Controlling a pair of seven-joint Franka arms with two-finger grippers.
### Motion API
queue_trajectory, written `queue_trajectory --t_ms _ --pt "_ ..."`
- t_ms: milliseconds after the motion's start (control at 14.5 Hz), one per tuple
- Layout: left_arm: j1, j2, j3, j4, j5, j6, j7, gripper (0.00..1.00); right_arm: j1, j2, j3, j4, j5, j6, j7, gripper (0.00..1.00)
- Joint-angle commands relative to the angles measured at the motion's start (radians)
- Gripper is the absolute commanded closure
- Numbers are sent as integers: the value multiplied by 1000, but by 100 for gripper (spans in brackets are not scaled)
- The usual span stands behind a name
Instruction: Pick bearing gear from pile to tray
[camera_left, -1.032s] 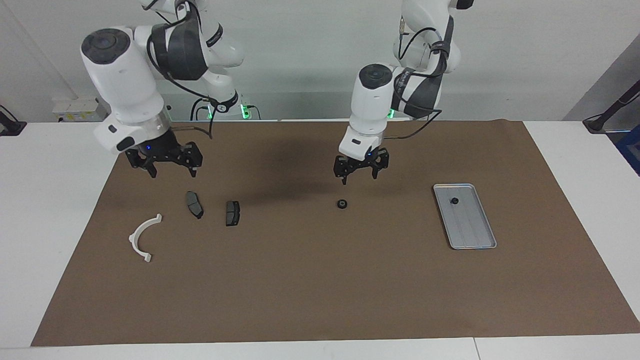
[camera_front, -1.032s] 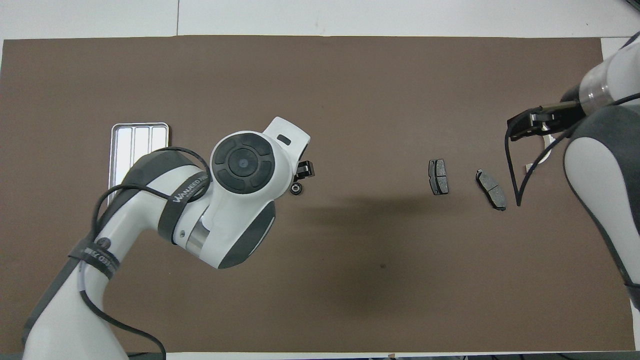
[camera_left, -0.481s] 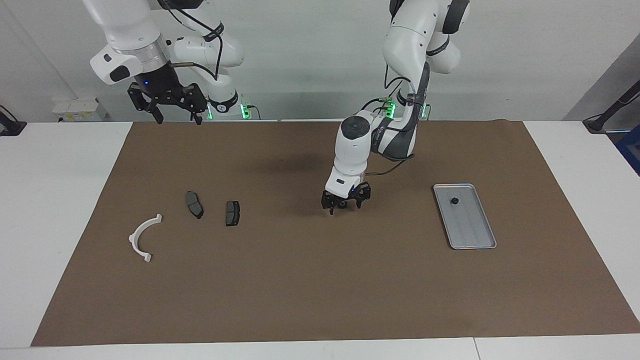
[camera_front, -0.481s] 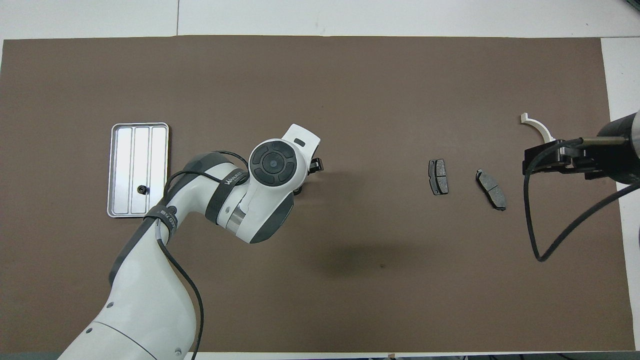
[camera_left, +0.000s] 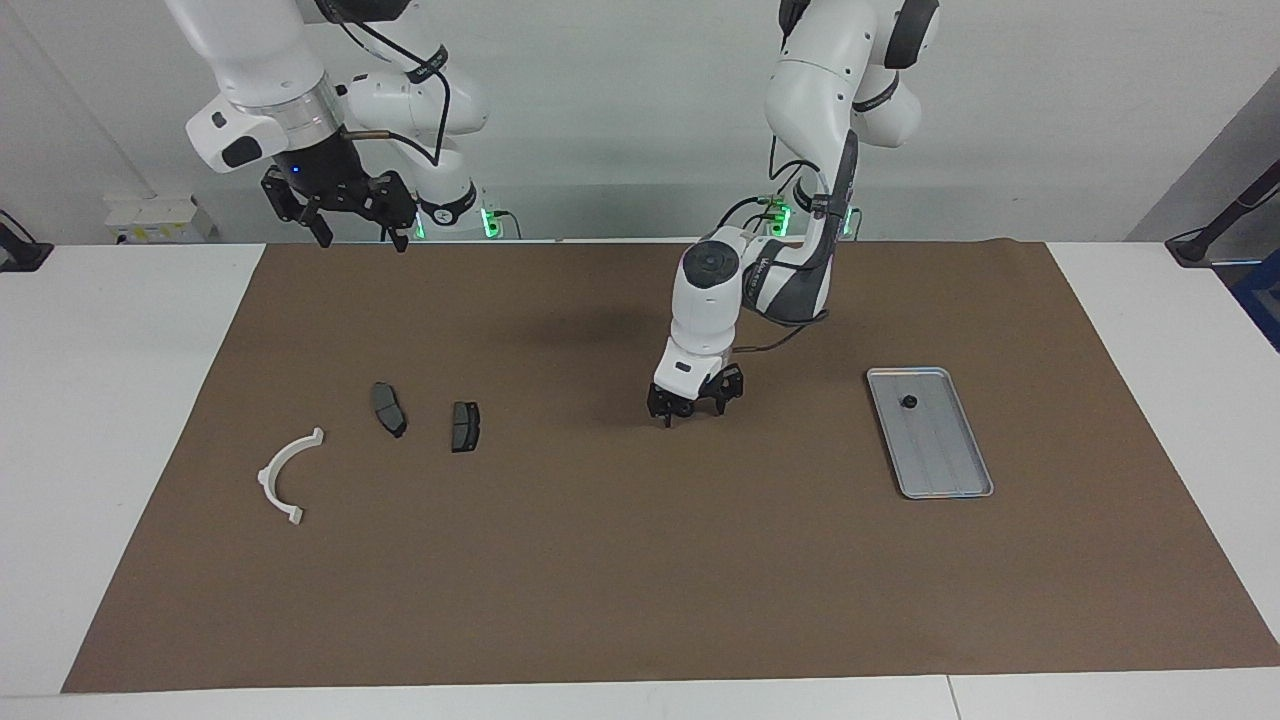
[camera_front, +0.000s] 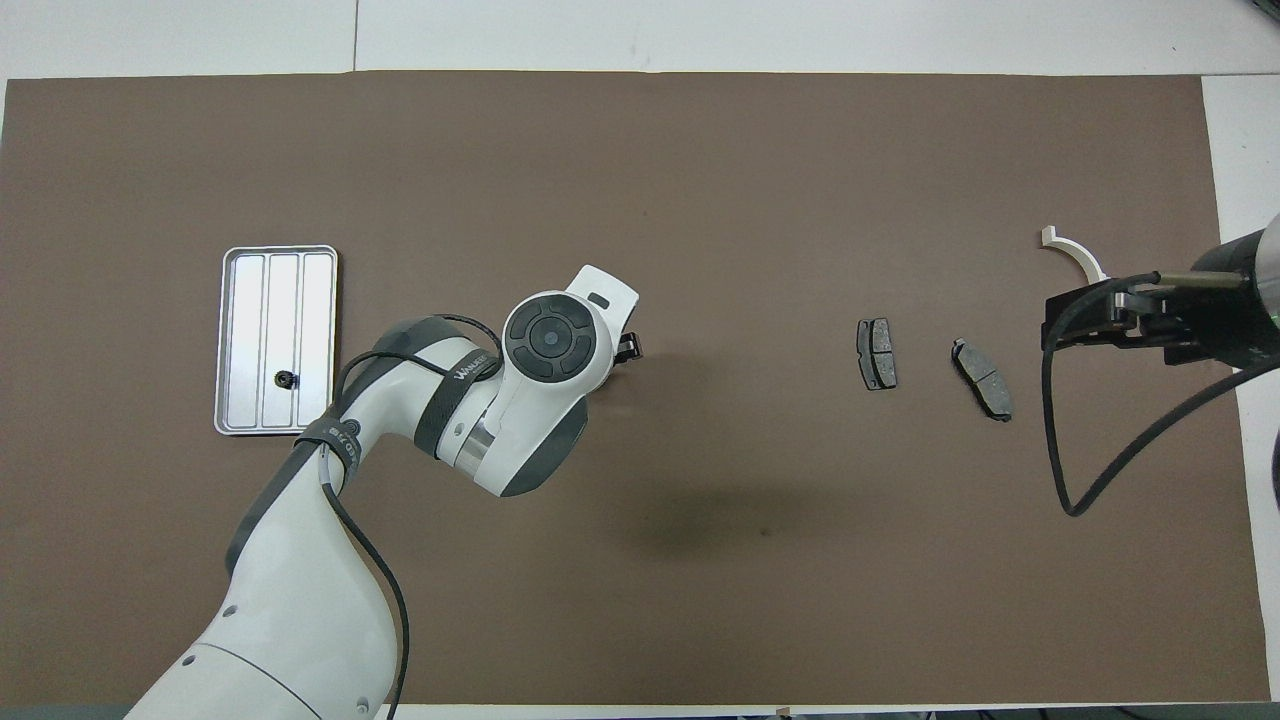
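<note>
Left gripper (camera_left: 692, 408) is down at the mat (camera_left: 640, 560) mid-table, between the brake pads (camera_left: 464, 426) and the tray (camera_left: 930, 432). Its fingers stand spread, tips at or just above the mat; nothing is seen clamped. The gear it is placed for cannot be seen in either view: the gripper and wrist cover that spot, so whether the fingers straddle a gear cannot be confirmed.

Right gripper (camera_left: 340, 205) hangs high over the right arm's end of the table, fingers apart, empty, waiting.

The tray lies toward the left arm's end. One small black round gear (camera_left: 909, 402) already sits in it, at the end nearer the robots.

Remaining loose parts: two dark pads side by side and a white bracket (camera_left: 287, 475), toward the right arm's end.

Handling, judged from the gear in the tray: small, rigid, metal-like, light for its size, not fragile. A smooth round rim is likely slippery and prone to roll or squirt out sideways if pinched off-centre.

Recommended hold: fingers across the full width of the part, one on each side of the rim, tips low to the mat, closing squarely so the piece centres itself. Lift straight up before travelling to the tray.

Risk: a low flat part may be nudged away instead of captured.
</note>
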Motion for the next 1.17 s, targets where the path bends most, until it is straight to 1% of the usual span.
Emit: queue_trajectory --t_ms 0,69,206,344,413,550,619,756,825,894,963,1100 --pt "-22 -43 7 -40 18 -25 -19 0 -13 7 2 -20 11 37 2 0" --pt "-22 -45 7 -40 18 -29 -19 1 -13 19 -3 -22 11 53 2 0" --pt "-22 -49 5 -40 18 -43 -19 1 25 36 -82 -19 11 73 -19 0" --pt "-22 -49 5 -41 18 -45 -16 1 44 47 -144 -17 11 83 -161 0" --pt "-22 -51 5 -50 18 -42 -16 2 45 47 -161 -17 11 80 -191 0" --pt "-21 -53 5 -61 18 -26 -16 10 47 47 -164 -16 11 73 -191 0" --pt "-21 -53 7 -63 18 -25 -17 17 47 47 -164 -16 11 70 -189 0" --pt "-22 -53 5 -64 18 -25 -38 41 47 48 -163 -10 11 64 -186 0" --pt "-22 -51 5 -63 18 -23 -63 63 45 48 -158 -4 11 59 -186 0" --pt "-22 -53 5 -60 18 -25 -84 90 45 48 -155 1 11 56 -186 0" --pt "-22 -51 7 -57 16 -25 -89 100 48 48 -153 2 7 56 -183 0" --pt "-12 -48 7 -25 16 -43 -80 100 58 48 -149 1 -66 59 -182 0"
